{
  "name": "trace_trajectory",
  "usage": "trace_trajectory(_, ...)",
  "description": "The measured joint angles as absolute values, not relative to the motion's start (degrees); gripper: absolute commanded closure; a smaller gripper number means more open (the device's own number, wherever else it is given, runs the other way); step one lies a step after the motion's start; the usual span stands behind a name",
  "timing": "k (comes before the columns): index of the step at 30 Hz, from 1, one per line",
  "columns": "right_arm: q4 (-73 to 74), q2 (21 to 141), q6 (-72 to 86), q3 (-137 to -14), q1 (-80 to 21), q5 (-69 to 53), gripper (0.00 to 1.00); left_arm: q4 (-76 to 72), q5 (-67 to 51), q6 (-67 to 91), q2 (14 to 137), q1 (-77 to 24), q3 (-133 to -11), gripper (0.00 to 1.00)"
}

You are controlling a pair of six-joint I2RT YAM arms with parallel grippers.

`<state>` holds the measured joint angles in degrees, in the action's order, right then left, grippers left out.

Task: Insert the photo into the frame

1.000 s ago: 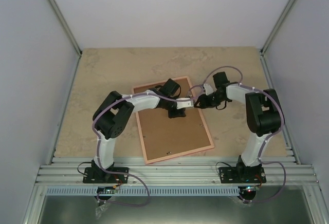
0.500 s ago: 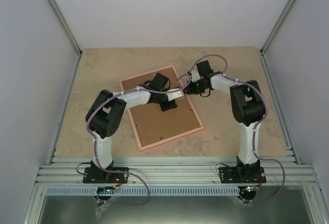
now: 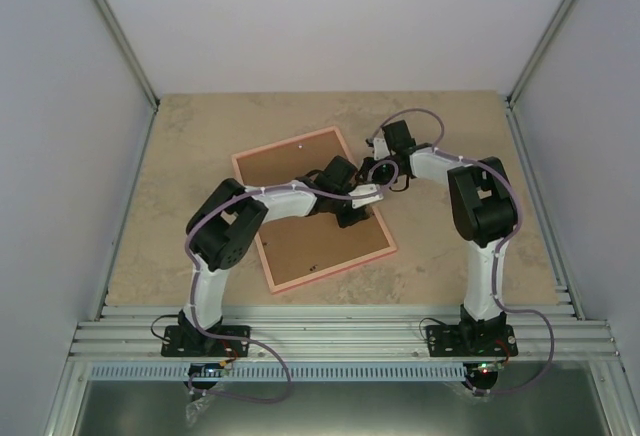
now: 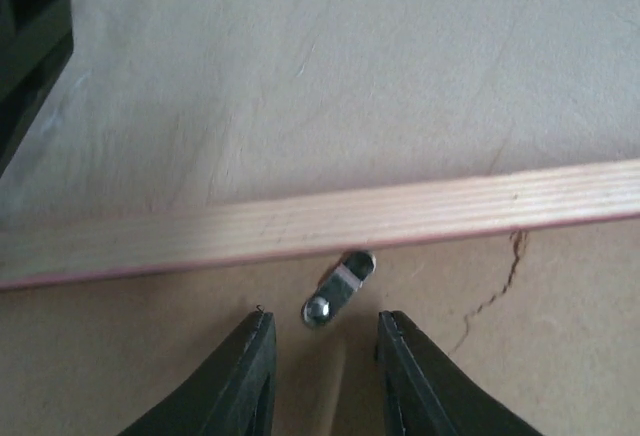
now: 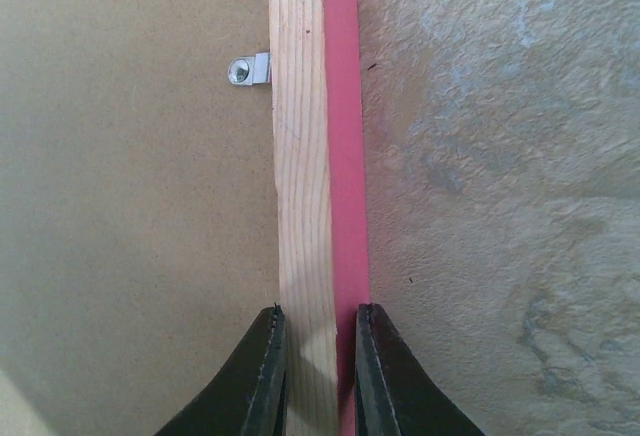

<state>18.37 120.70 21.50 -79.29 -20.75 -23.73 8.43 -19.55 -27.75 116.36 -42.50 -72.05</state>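
Note:
The pink frame (image 3: 285, 143) lies face down on the table, with the plain brown backing board (image 3: 300, 241) filling it. The photo is hidden. My right gripper (image 3: 378, 171) is shut on the frame's right rail; in the right wrist view its jaws (image 5: 318, 311) pinch the bare wood and pink edge (image 5: 300, 156). My left gripper (image 3: 372, 194) is open over the board just inside that rail. In the left wrist view (image 4: 325, 321) a small metal turn tab (image 4: 340, 286) lies just ahead of the fingertips, under the rail (image 4: 300, 224).
Another metal tab (image 5: 248, 69) sits further along the rail in the right wrist view. Beige stone tabletop (image 5: 500, 156) lies beyond the frame. Both wrists are close together at the frame's right side. Grey walls enclose the table.
The frame slid back and left and turned with the right gripper, then stayed put. The left gripper has since moved slightly right, close to the right rail.

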Motion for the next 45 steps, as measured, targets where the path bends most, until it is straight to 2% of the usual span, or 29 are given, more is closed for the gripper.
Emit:
trace_trajectory(5,17.1,120.4,22.0,-78.3,-20.6,-24.1,1.0,7.4,-18.2,-27.0,118.1,-43.9,-73.8,0.79)
trace_trajectory(11,15.5,120.0,22.4,-77.2,-20.4,-24.4,1.0,7.0,-17.5,-27.0,118.6,-44.2,-74.2,0.8)
trace_trajectory(16,14.3,119.7,22.6,-76.3,-20.3,-24.7,1.0,6.8,-15.6,-25.5,118.7,-44.5,-74.3,0.91)
trace_trajectory(21,12.6,119.2,23.2,-75.0,-20.1,-24.5,1.0,6.3,-13.3,-19.1,118.8,-45.0,-74.5,0.95)
trace_trajectory(25,11.8,118.9,23.6,-74.3,-19.6,-24.4,1.0,5.2,-12.7,-14.2,119.1,-45.1,-74.6,0.92)
trace_trajectory(29,11.6,118.8,23.7,-74.2,-19.4,-24.4,1.0,4.4,-12.7,-12.3,119.2,-45.1,-74.6,0.78)
trace_trajectory(33,11.6,118.8,23.7,-74.2,-19.4,-24.4,1.0,4.1,-13.8,-12.6,119.1,-44.2,-74.6,0.69)
trace_trajectory(40,13.0,118.8,22.8,-75.0,-19.3,-24.3,1.0,9.5,-19.4,-14.8,114.8,-38.0,-73.2,0.66)
trace_trajectory(45,14.4,118.8,21.5,-75.5,-18.9,-24.6,1.0,15.1,-23.3,-22.2,104.6,-35.2,-64.3,0.67)
